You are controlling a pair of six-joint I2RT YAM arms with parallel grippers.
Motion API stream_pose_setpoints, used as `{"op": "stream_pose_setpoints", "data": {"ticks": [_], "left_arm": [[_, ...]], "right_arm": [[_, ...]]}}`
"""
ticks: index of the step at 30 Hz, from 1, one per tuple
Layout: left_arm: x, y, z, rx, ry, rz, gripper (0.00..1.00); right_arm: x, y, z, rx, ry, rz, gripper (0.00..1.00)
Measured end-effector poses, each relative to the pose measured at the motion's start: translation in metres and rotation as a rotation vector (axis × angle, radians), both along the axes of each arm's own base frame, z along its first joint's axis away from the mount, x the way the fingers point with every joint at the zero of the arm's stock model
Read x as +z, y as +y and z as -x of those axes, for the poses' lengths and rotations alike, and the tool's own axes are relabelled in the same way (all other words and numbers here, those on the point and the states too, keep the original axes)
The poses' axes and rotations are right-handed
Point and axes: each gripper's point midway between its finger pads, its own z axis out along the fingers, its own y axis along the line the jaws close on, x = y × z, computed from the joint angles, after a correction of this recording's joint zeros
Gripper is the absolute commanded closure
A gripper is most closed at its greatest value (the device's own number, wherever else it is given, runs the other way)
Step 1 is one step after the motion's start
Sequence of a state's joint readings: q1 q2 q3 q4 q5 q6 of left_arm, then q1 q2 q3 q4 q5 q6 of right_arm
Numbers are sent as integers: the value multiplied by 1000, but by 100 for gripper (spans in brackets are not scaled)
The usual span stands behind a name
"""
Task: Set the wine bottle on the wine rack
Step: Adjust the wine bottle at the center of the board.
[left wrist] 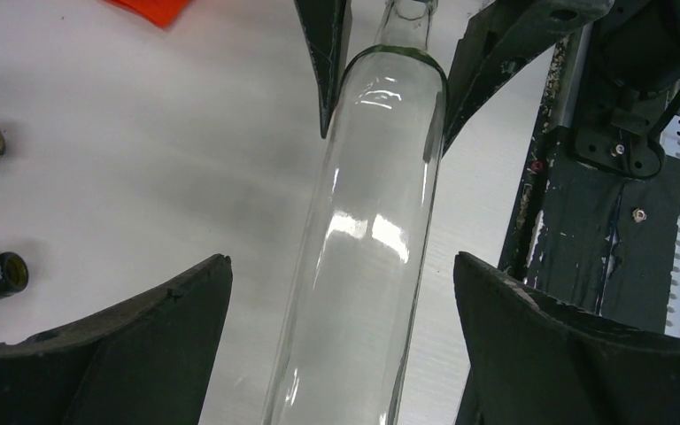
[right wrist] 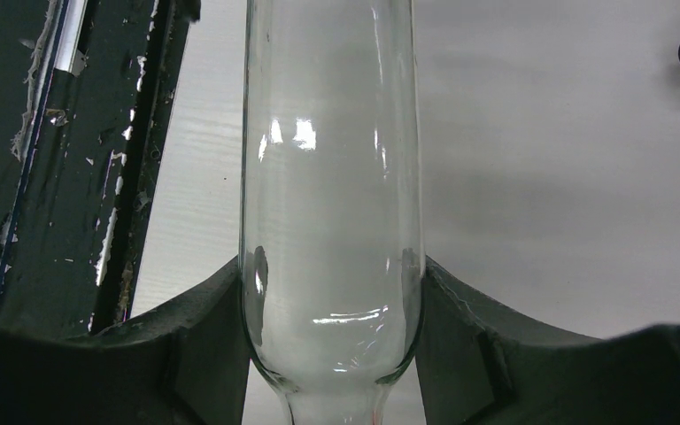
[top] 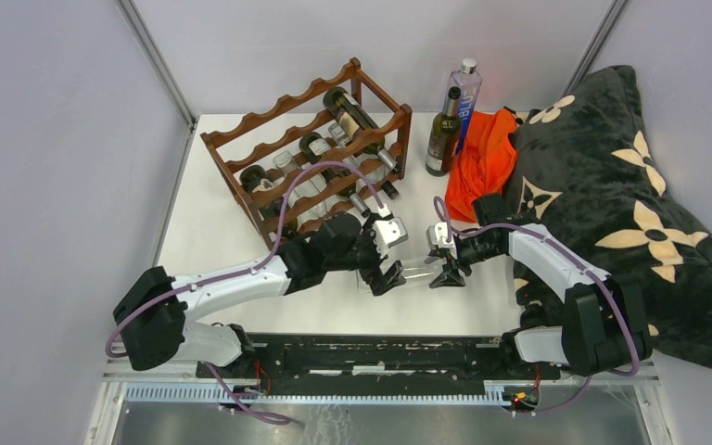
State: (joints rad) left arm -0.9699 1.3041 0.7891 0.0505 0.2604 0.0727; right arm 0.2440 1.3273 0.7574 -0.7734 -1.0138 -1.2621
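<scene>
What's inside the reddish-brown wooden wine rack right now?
In the reddish-brown wooden wine rack, a dark labelled bottle lies on the top tier. Below it lie more dark and clear glass bottles, necks toward the arms. Rails partly cover them, so no exact count.

Wine bottle (right wrist: 332, 177): clear glass, smooth, glossy, with bright reflections. Fingers (right wrist: 186, 354) of right hand (right wrist: 329, 274): black, matt, plastic-looking. Table (top: 222, 250): white, smooth, matt. Wine rack (top: 315, 139): reddish-brown wood, slight sheen. Blanket (top: 612, 213): black plush cloth. Orange cloth (top: 487, 158): thin, smooth.

A dark bottle (top: 443, 139) and blue-labelled bottle (top: 466, 95) stand beside an orange cloth (top: 487, 159) and black flowered blanket (top: 612, 176).
</scene>
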Motion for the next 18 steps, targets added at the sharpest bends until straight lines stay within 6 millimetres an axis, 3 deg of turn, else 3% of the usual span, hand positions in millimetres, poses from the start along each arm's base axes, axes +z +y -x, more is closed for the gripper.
{"op": "stream_pose_setpoints", "data": {"ticks": [7, 14, 15, 16, 17, 18], "left_arm": [[-17, -18, -2, -45, 14, -85, 2], [-46, -16, -2, -75, 45, -190, 16], [-49, -16, -1, -78, 49, -199, 21], [-51, -16, 0, -83, 57, -207, 33], [-53, -16, 0, -87, 62, -213, 65], [-54, -17, 2, -101, 69, -217, 81]], "right_arm": [[0, 0, 0, 1, 0, -3, 100], [0, 0, 0, 1, 0, -3, 100], [0, 0, 0, 1, 0, -3, 100], [0, 0, 0, 1, -1, -3, 100], [0, 0, 0, 1, -2, -2, 100], [0, 0, -1, 1, -4, -3, 99]]}}
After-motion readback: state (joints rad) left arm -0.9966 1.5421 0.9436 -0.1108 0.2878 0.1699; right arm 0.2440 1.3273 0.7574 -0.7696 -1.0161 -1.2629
